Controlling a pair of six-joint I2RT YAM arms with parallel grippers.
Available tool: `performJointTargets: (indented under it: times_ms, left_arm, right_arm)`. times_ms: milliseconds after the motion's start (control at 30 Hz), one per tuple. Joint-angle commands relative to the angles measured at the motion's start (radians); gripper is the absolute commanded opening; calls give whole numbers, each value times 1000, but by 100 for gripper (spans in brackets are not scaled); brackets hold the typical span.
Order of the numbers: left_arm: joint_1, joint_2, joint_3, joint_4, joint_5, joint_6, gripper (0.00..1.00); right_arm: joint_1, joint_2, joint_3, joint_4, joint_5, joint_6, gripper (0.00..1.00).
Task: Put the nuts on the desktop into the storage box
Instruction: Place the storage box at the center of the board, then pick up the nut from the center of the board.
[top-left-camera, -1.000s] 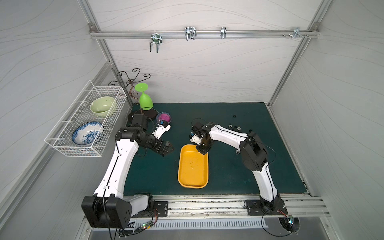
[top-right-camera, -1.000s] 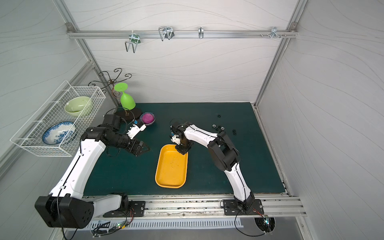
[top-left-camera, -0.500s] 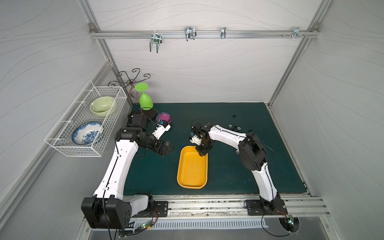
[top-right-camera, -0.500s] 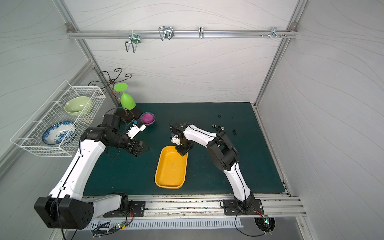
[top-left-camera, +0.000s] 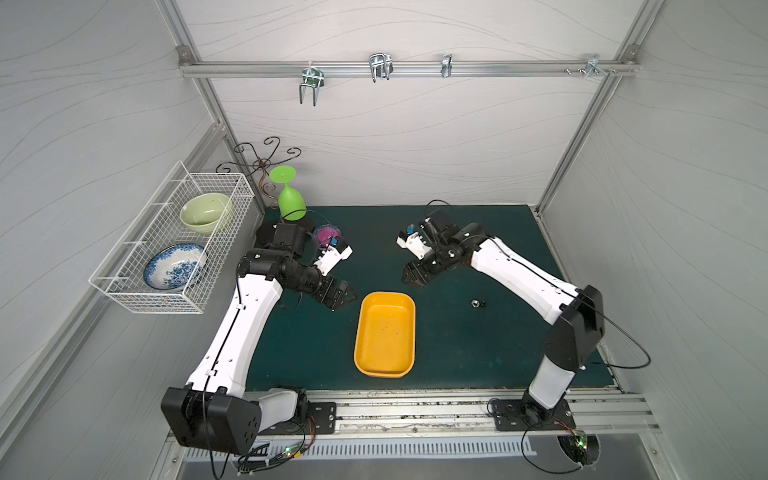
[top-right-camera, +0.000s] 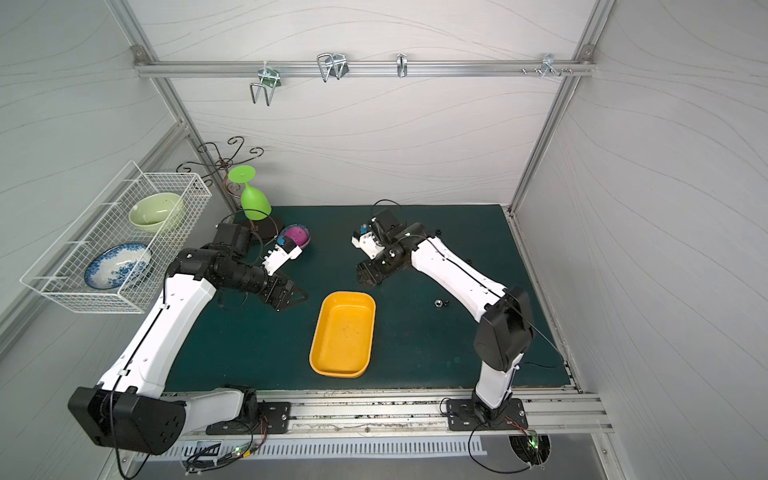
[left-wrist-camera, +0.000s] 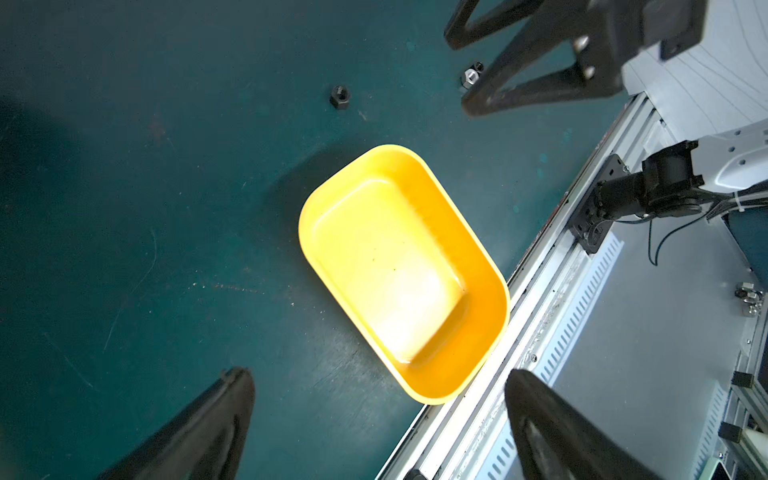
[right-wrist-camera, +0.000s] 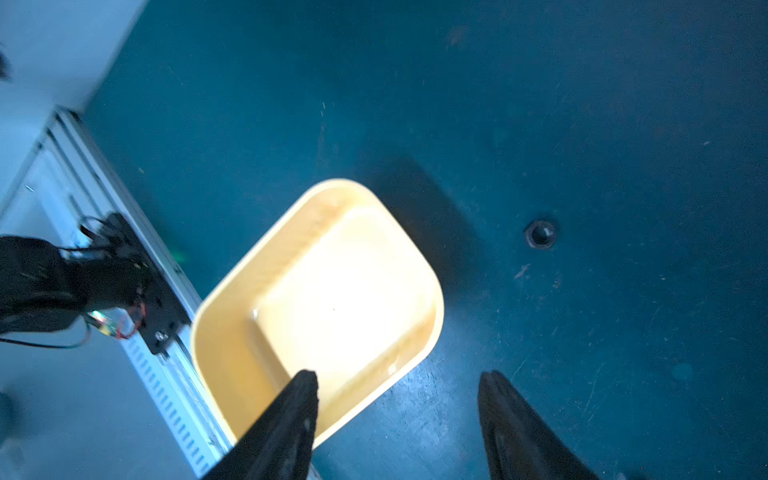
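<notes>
Yellow tray lies on the green mat near the front rail, between the two arms, long side running front to back. Left gripper hovers just beside the tray's far left corner, jaws spread wide, nothing in them; left wrist view shows its fingers far apart with only mat and tray between. Right gripper hangs just beyond the tray's far right corner, jaws plainly apart, holding nothing. Silver nut and black nut lie touching on the mat right of the tray, well apart from it. Lone black nut lies on the mat near the tray's far end, and the right wrist view shows this nut too. Tray floor glares in both wrist views, but no nuts are inside
</notes>
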Motion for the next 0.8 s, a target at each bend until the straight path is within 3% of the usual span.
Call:
performJointTargets:
  times_ms: [0, 167, 467, 767]
  left_arm:
    - [-33, 29, 71, 25, 25, -15, 99]
    - [-83, 69, 118, 46, 12, -37, 99]
    - [-131, 100, 132, 61, 13, -62, 99]
    - [-136, 96, 110, 63, 28, -62, 99]
  right_arm:
    - [-73, -69, -59, 59, -79, 81, 66]
    - [-225, -198, -165, 120, -59, 167, 68]
    - [-589, -329, -359, 212, -45, 296, 68]
    - [-737, -369, -414, 233, 47, 340, 69]
